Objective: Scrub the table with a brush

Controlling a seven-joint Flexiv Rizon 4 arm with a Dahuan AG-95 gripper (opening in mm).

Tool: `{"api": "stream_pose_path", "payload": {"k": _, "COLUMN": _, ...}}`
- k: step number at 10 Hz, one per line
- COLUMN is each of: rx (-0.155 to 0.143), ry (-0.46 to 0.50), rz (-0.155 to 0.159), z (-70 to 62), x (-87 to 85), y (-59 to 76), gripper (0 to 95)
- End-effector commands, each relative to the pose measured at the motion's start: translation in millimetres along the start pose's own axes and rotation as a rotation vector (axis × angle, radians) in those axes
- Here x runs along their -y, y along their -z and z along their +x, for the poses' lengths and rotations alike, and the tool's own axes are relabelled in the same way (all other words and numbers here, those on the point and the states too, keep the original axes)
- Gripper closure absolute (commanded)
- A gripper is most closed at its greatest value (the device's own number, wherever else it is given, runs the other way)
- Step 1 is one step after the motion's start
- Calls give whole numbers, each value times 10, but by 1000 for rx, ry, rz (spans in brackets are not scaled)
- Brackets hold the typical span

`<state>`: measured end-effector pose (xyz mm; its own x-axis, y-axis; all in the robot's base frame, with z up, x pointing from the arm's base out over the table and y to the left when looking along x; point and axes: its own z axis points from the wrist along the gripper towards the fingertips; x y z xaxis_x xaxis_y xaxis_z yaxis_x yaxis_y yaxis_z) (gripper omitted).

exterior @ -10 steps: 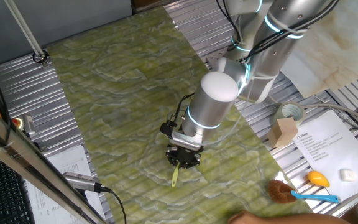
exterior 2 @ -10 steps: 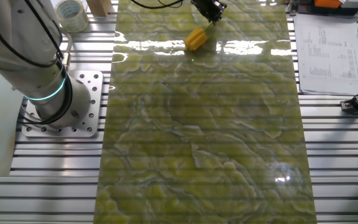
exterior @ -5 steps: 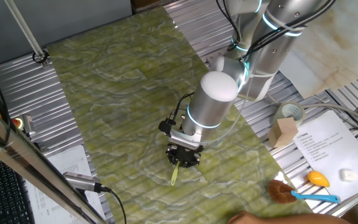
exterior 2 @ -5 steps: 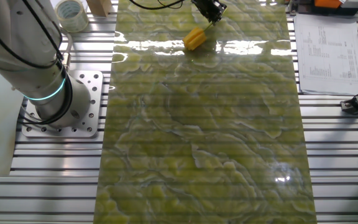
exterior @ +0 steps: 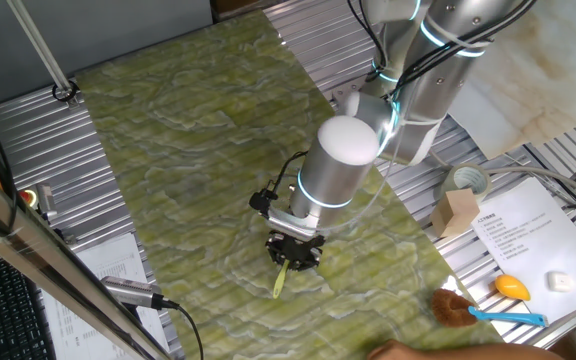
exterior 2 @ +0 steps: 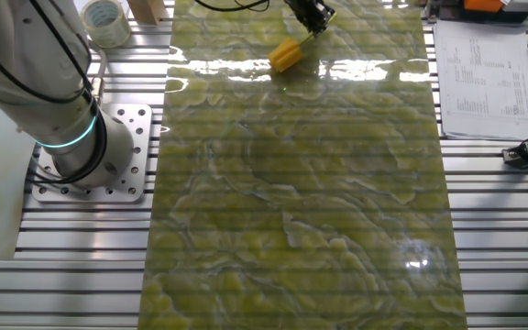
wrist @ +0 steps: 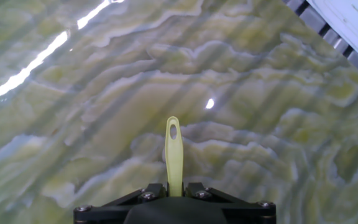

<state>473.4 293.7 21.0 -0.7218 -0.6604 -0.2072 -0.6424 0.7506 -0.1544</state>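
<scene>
The table (exterior: 188,150) is a large yellow-green marbled sheet with pale veins; it also shows in the other fixed view (exterior 2: 301,202) and the hand view (wrist: 104,93). My gripper (exterior: 291,257) is shut on the brush's thin yellow-green handle (exterior: 281,281), near the sheet's front part. In the other fixed view my gripper (exterior 2: 312,16) holds the handle while the brush's yellow blocky head (exterior 2: 284,56) rests on the table. In the hand view the handle (wrist: 173,152) sticks out from between my shut jaws (wrist: 174,188); the head is hidden there.
A brown-bristled brush with a blue handle (exterior: 483,312), a wooden block (exterior: 458,212), a tape roll (exterior: 468,181), a printed sheet (exterior: 528,240) and an orange object (exterior: 511,287) lie to the right. Ribbed metal (exterior: 38,140) borders the sheet. The arm base (exterior 2: 71,137) stands beside it.
My gripper and the brush have stayed in about the same place on the table; the yellow head is in about the same spot in the other fixed view. The grip is unchanged.
</scene>
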Motion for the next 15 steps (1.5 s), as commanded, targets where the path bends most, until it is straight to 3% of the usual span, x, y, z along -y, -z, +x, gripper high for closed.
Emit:
{"api": "stream_pose_path", "payload": {"k": 1, "rx": -17, "ry": -38, "rz": -12, "z": 6, "x": -6, "y": -1, "gripper": 950}}
{"api": "stream_pose_path", "payload": {"k": 11, "rx": -107, "ry": -181, "rz": -60, "z": 8, "x": -9, "y": -17, "gripper": 950}}
{"api": "stream_pose_path", "payload": {"k": 15, "rx": -58, "ry": -173, "rz": -47, "z": 8, "x": -10, "y": -17, "gripper": 950}}
